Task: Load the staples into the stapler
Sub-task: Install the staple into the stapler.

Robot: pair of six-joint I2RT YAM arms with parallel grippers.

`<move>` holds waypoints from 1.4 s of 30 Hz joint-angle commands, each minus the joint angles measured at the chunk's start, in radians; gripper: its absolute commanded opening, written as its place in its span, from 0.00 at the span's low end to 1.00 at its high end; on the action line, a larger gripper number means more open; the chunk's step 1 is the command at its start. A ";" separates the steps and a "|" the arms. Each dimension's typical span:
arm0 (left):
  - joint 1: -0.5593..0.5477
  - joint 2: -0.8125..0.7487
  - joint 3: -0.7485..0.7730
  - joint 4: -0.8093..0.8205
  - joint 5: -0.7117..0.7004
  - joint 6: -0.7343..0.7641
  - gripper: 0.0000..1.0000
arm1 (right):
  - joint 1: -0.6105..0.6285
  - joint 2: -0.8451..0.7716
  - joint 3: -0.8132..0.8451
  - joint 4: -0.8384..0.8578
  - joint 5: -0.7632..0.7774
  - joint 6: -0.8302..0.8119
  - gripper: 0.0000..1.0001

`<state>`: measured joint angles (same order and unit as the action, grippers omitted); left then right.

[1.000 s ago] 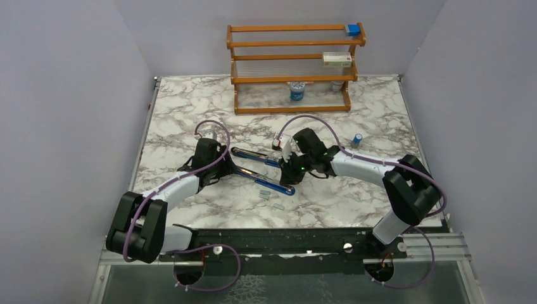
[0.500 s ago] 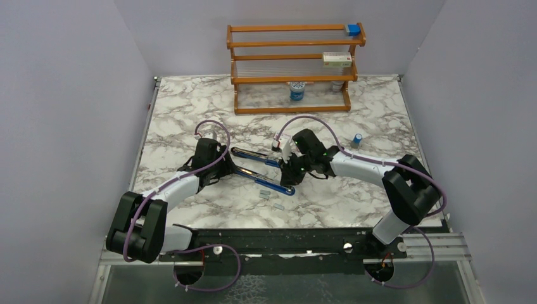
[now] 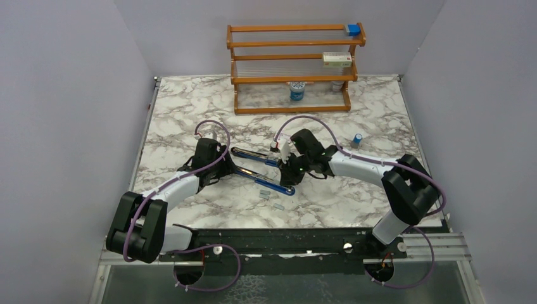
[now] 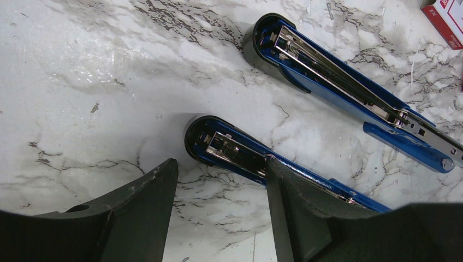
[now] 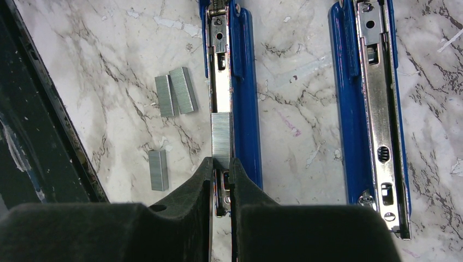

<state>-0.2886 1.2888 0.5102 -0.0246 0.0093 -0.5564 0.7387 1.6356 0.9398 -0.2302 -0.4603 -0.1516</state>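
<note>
Two blue staplers lie opened flat on the marble, side by side. In the right wrist view the metal channel [image 5: 219,65] of one stapler runs up from my fingers and the other stapler [image 5: 377,109] lies to the right. My right gripper [image 5: 221,164] is shut on a silver staple strip [image 5: 221,139] that lies over that channel. Loose staples [image 5: 174,97] lie left of it, and show in the top view [image 3: 264,193]. My left gripper [image 4: 218,169] is open, its right finger [image 4: 295,202] on one stapler's end [image 4: 229,147].
A pink-and-white box [image 3: 278,142] lies just behind my right gripper. A small blue cylinder [image 3: 358,139] stands at the right. A wooden rack [image 3: 294,66] at the back holds a blue block [image 3: 353,29], a box and a jar. The table's dark front rail [image 5: 43,125] is near.
My right gripper has stayed in place with the staple strip. The left arm and the staplers have not moved.
</note>
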 commanded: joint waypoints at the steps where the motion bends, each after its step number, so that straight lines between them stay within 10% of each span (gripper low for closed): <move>1: -0.003 0.020 0.007 -0.042 -0.036 0.024 0.62 | 0.008 0.024 0.032 -0.038 0.038 -0.021 0.13; 42: -0.003 0.004 0.011 -0.063 -0.052 0.038 0.62 | 0.014 0.038 0.074 0.071 0.052 -0.003 0.33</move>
<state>-0.2886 1.2884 0.5106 -0.0254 0.0082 -0.5518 0.7471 1.6333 0.9779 -0.1886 -0.4255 -0.1371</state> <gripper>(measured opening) 0.623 0.328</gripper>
